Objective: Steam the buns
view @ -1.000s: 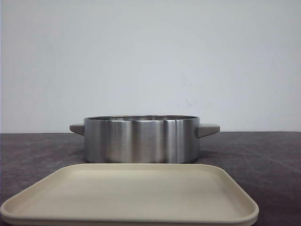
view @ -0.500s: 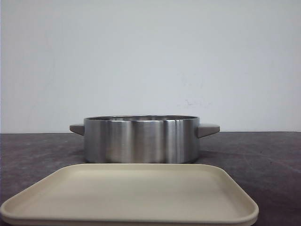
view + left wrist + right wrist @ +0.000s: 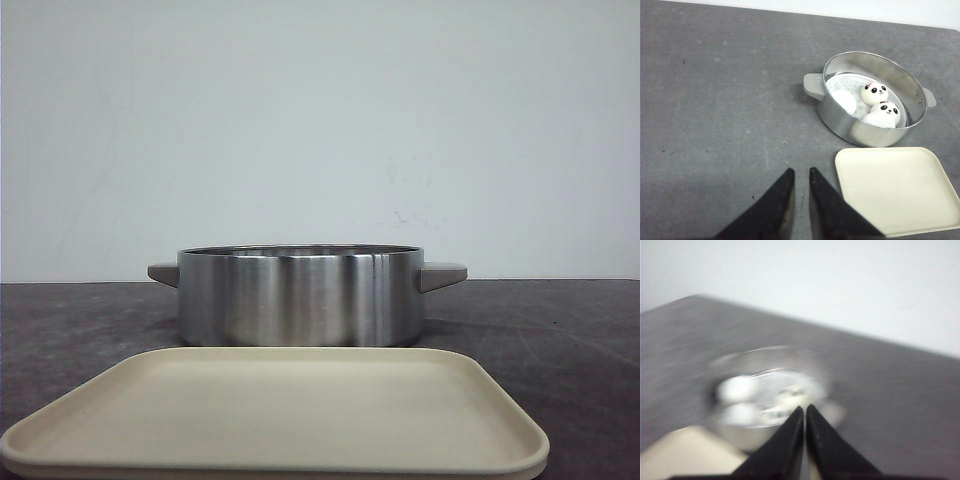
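Note:
The steel pot (image 3: 300, 295) stands at the table's middle. In the left wrist view the pot (image 3: 840, 117) holds white buns: two show panda faces (image 3: 874, 93) (image 3: 885, 110), and a third (image 3: 844, 100) shows no face. A fourth is not clearly seen. My left gripper (image 3: 801, 172) hovers over bare table, apart from the pot, its jaws nearly together and empty. My right gripper (image 3: 804, 409) is shut and empty. Its view is blurred and shows the pot (image 3: 740, 432) with white buns (image 3: 737, 388) beyond the tips. Neither gripper shows in the front view.
A beige tray (image 3: 280, 410) lies in front of the pot and holds nothing. It also shows in the left wrist view (image 3: 897, 190) and blurred in the right wrist view (image 3: 685, 455). The table top (image 3: 715, 100) is dark grey.

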Robot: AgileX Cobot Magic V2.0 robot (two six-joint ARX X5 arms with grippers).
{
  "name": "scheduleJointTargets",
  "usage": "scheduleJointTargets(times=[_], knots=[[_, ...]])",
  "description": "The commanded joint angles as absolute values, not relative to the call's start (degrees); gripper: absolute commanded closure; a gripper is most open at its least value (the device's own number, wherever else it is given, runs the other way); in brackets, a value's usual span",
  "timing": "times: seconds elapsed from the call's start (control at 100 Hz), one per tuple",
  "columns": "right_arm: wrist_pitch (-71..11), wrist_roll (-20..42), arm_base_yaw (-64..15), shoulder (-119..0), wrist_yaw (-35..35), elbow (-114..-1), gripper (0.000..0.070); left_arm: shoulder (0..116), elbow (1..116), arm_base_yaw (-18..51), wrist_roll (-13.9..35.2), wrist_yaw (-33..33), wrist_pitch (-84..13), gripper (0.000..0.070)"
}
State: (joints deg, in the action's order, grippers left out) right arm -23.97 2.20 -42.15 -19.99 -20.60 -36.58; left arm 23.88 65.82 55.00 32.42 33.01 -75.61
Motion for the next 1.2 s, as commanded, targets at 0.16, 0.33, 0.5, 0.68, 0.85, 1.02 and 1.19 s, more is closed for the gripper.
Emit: scheduleJointTargets(times=[0.16, 0.33, 0.5, 0.68, 0.85, 1.02, 1.19], knots=[[-21.96, 1.17, -16.84, -7.9, -18.2, -27.22, 0.0694, 23.9, 66.7, 55.57, 32.6, 33.01, -75.31, 0.0683], [-9.48, 6.15, -5.34, -2.31, -9.87, -15.75, 0.0694, 23.9, 66.7, 55.57, 32.6, 33.04, -75.29, 0.0683], [5.02, 9.96, -0.51, -1.54, -1.54, -3.75, 0.0694, 23.9, 66.7, 55.57, 32.6, 33.04, -75.26, 0.0683], [1.37, 9.85, 0.14, -0.21, 1.3, -0.69, 0.0694, 23.9, 66.7, 55.57, 32.6, 33.04, -75.24, 0.0683], [-3.11, 9.85, 0.1, -0.21, 1.52, -0.69, 0.0694, 23.9, 66.7, 55.57, 32.6, 33.04, -75.24, 0.0683], [-6.83, 9.82, 0.08, -0.21, 2.85, -0.69, 0.0694, 23.9, 66.7, 55.57, 32.6, 33.04, -75.24, 0.0683], [-9.91, 9.82, 0.08, -0.21, 6.63, -0.69, 0.0694, 23.9, 66.7, 55.57, 32.6, 33.04, -75.24, 0.0683]])
